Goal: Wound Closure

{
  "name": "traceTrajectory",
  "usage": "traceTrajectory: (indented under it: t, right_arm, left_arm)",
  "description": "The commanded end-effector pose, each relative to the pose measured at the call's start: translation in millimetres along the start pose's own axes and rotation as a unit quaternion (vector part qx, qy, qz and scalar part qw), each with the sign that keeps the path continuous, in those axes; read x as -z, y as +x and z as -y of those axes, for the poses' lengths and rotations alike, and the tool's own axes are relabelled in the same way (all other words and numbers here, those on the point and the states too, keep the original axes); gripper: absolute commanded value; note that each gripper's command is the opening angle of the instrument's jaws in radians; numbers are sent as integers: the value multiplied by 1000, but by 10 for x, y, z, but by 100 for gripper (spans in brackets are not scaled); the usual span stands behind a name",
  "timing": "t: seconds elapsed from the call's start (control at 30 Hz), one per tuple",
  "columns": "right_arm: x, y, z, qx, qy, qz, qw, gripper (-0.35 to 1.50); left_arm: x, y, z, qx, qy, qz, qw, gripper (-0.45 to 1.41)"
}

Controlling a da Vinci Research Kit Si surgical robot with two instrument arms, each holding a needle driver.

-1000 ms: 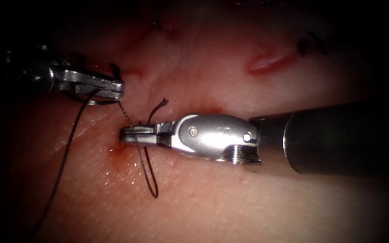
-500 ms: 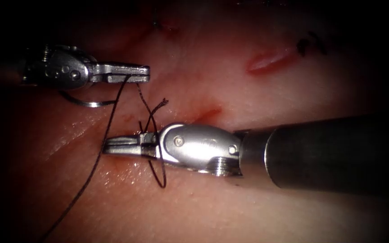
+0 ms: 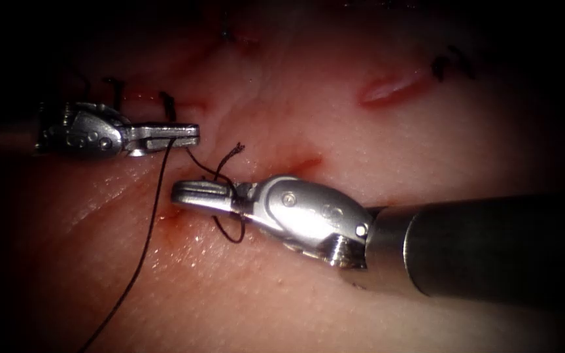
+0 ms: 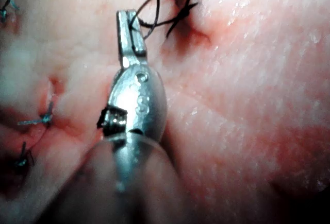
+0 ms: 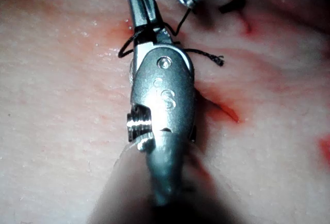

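Tissue (image 3: pixel 335 131) underneath — left pincer (image 3: pixel 188 133) clamped on thread (image 3: pixel 140 261); right pincer (image 3: pixel 188 194) closed, thread looped round it.

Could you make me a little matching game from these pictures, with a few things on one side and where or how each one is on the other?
Things
1. left tool
2. right tool
3. frayed thread end
4. red fluid

States
A. lies free on the tissue, just above the right tool
B. jaws shut on the thread, left of the puncture
C. wets the tissue below the right tool's tip
D. thread looped around its closed jaws

Pairs: 1-B, 2-D, 3-A, 4-C
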Motion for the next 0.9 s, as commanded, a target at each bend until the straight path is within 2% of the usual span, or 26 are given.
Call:
traceTrajectory:
  t: [0.03,0.17,0.2,0.43,0.53,0.57,0.63,0.67,0.7,0.73,0.77,0.83,0.87,0.9]
  right_arm:
    - [-11,-7,2,2,-3,-1,1000,-35]
    - [-12,-7,1,-16,-47,9,999,-35]
    - [-11,-7,0,-38,-78,13,996,-35]
    - [-8,-6,-1,-92,-128,15,987,-35]
    - [-8,-6,-1,-155,-167,19,974,-35]
    - [-8,-6,-1,-188,-196,19,962,-35]
    - [-9,-6,-1,-214,-224,23,950,-35]
    - [-9,-7,-1,-231,-237,25,943,-28]
    - [-10,-7,-1,-236,-247,28,939,-6]
    - [-11,-8,-1,-242,-256,30,935,-3]
    - [-12,-9,-1,-250,-267,35,930,12]
    - [-12,-10,-2,-259,-281,35,923,26]
    - [-11,-14,-2,-275,-296,40,914,37]
    - [-11,-14,-2,-275,-296,40,914,37]
  left_arm:
    - [-6,-6,-1,-1,1,-4,1000,-45]
    - [-7,-7,-19,5,2,-6,1000,-45]
    - [-6,-7,-27,8,1,-5,1000,-45]
    - [-3,-7,-46,15,-3,-6,1000,-45]
    - [-8,-6,-55,17,-4,-8,1000,-45]
    - [-11,-5,-58,16,-5,-9,1000,-45]
    - [-16,-2,-62,17,-7,-12,1000,-45]
    - [-19,0,-64,17,-8,-14,1000,-45]
    - [-21,2,-65,17,-9,-16,1000,-45]
    - [-22,4,-66,17,-10,-17,1000,-45]
    - [-25,8,-67,17,-11,-20,1000,-45]
    - [-27,13,-68,17,-14,-21,1000,-45]
    - [-28,19,-69,18,-15,-22,999,-45]
    - [-28,19,-69,18,-15,-22,999,-45]
